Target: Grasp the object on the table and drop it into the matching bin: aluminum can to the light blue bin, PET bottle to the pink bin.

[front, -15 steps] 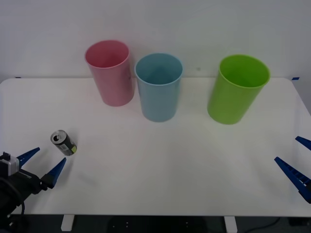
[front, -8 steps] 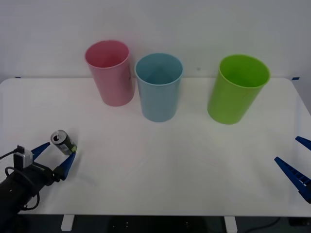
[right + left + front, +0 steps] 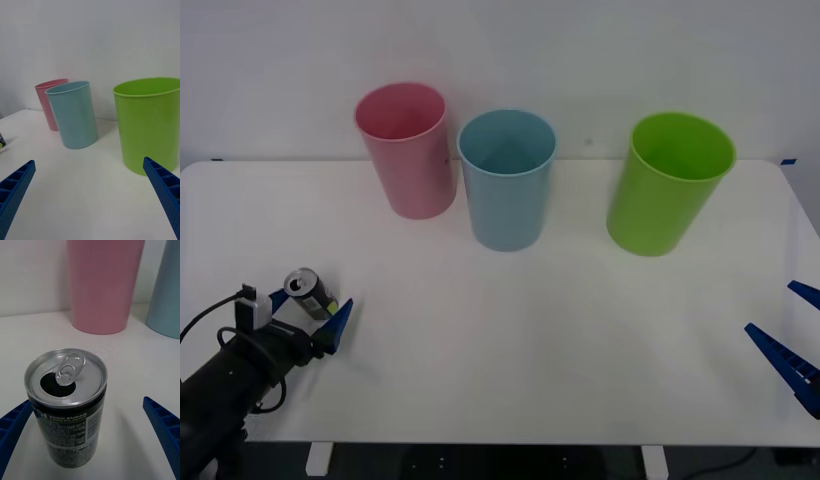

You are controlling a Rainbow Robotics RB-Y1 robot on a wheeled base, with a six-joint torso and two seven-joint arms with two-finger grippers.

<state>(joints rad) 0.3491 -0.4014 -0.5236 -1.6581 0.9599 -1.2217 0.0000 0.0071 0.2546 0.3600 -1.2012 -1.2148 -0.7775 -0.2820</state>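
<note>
Down in the lower left of the front view, the left gripper (image 3: 306,312) sits low over the white table (image 3: 510,340) with its blue fingers (image 3: 338,322) spread apart, one on each side of the small dark can (image 3: 310,293). The can stands toward the table's left side, about midway between front and back, its silver top tilted toward the camera. From the left wrist camera the can (image 3: 67,405) fills the space between the two fingers (image 3: 161,427), with a gap visible on the right-hand side, so the jaws are open around it and not pressing on it; whether the other finger touches the can cannot be told. Its pull tab is lifted over an open mouth, and small white print runs down the dark side.

Across the far part of the table stand three tall plastic bins. The pink bin (image 3: 408,150) is in the upper left, the light blue bin (image 3: 506,180) just beside it toward the centre, nearly touching, and a lime green bin (image 3: 668,185) farther right, well apart from the other two. All three stand upright.

At the lower right edge of the front view the right gripper (image 3: 798,330) hangs by the table's right side, its fingers (image 3: 165,191) wide apart and holding nothing.
</note>
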